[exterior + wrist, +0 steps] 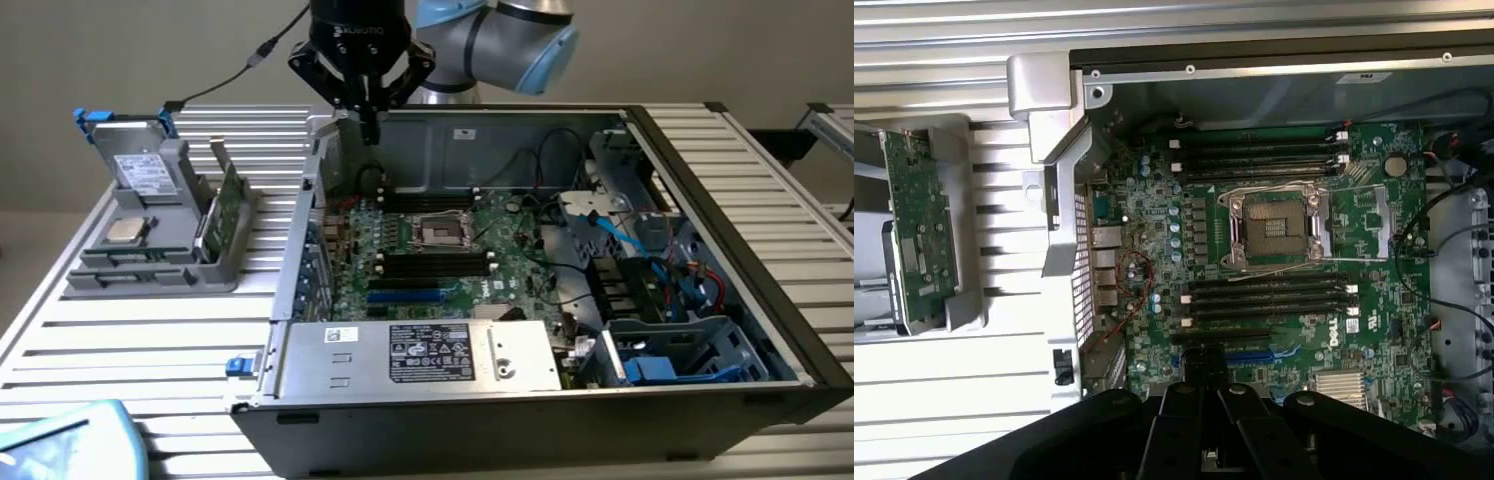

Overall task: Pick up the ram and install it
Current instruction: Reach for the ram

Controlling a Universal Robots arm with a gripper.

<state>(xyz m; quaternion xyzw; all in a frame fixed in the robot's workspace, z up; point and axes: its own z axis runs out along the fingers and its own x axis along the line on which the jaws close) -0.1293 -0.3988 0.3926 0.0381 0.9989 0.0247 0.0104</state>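
A slatted metal table (pixel 160 340) carries an open computer case (pixel 534 430) with its motherboard (pixel 494 250) exposed and, at the exterior view's left, a grey holder (pixel 147 272). The end effector (pixel 370 125) hangs over the case's motherboard, fingers pressed together on nothing, well apart from the ram (pixel 919 225). Likely hazards: a descent here could strike the case wall or the motherboard's parts; pressed-together fingers cannot straddle the stick; a skewed grasp could jam it in the holder or misalign it with the black slots (pixel 427 265). The ram, a narrow green board with dark chips, stands on edge in the holder.
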